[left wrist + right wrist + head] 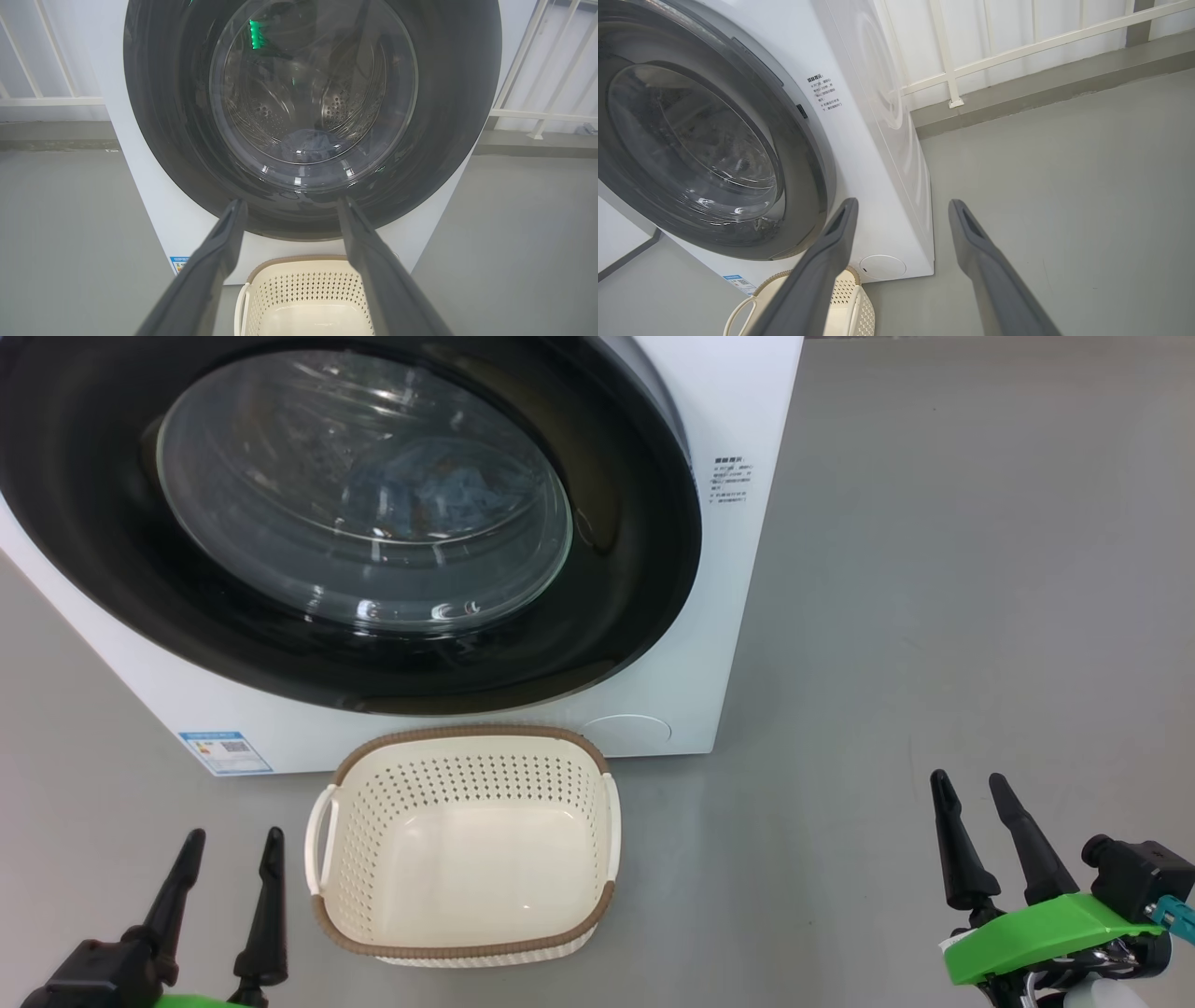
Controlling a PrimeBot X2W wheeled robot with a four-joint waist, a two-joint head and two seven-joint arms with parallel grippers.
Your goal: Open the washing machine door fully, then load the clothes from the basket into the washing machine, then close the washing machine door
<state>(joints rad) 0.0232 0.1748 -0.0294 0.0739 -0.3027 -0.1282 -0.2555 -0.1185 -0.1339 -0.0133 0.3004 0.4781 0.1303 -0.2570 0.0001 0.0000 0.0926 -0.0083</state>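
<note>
Well, my left gripper [233, 835] and right gripper [968, 777] are wide and hold nothing. Between them the basket [457, 735] is empty. Ahead, the clothes [448, 490] lie behind the shut washing machine door [644, 569]. I think the job is done, so I just keep back.

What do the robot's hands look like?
The left gripper and right gripper each have two long, skinny black jaws that taper to points. The right one sits on a bright green plastic mount with a chunky black block beside it.
</note>
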